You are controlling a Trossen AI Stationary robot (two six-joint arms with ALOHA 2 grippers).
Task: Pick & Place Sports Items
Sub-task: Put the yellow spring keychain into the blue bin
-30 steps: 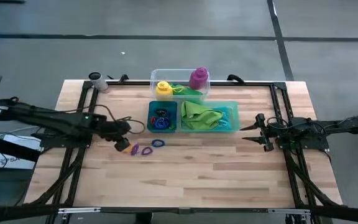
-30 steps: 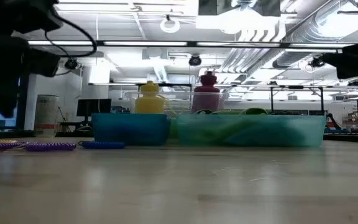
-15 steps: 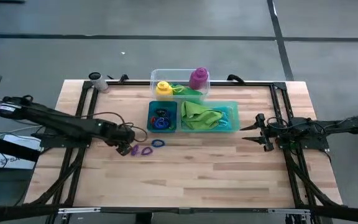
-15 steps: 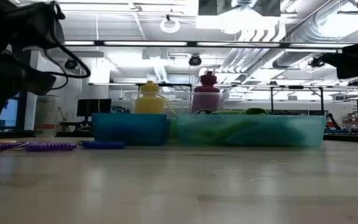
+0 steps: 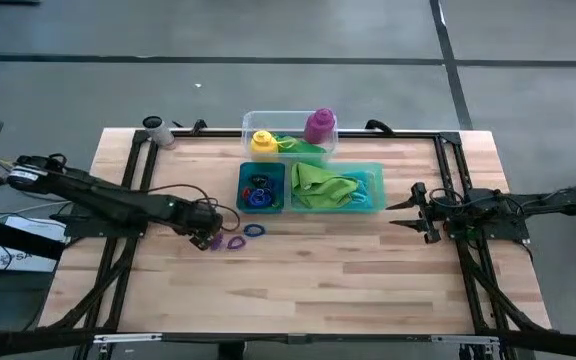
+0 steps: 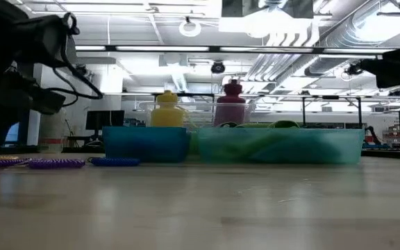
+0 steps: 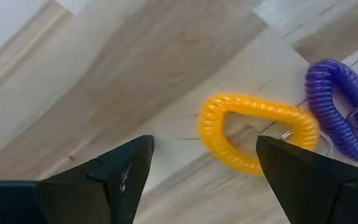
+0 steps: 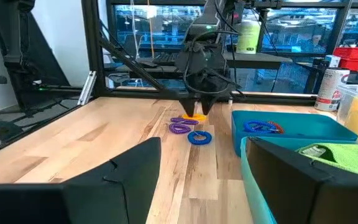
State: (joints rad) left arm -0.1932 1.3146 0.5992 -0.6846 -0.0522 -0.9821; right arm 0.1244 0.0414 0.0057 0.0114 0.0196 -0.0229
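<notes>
A yellow coil ring lies flat on the wooden table, next to a purple ring and a blue ring. My left gripper is open and points down right over the yellow ring, with one finger in front of the ring's edge. It also shows in the right wrist view. A yellow bottle and a purple bottle stand in the clear tub. A lime-green cloth lies in the larger teal tray and several rings in the smaller one beside it. My right gripper waits open at the table's right. My left gripper comes at the yellow ring from above with its fingers apart. One fingertip covers part of the ring's loop. I cannot tell whether it touches the ring, which lies flat on the table.
A small can stands at the far left corner. Black frame rails run along the table's left and right sides. Bare wood stretches along the near half of the table.
My left gripper has gone a little toward the table's right edge, onto the spot over the yellow ring, which it now covers in the high view. The rings have stayed where they were.
</notes>
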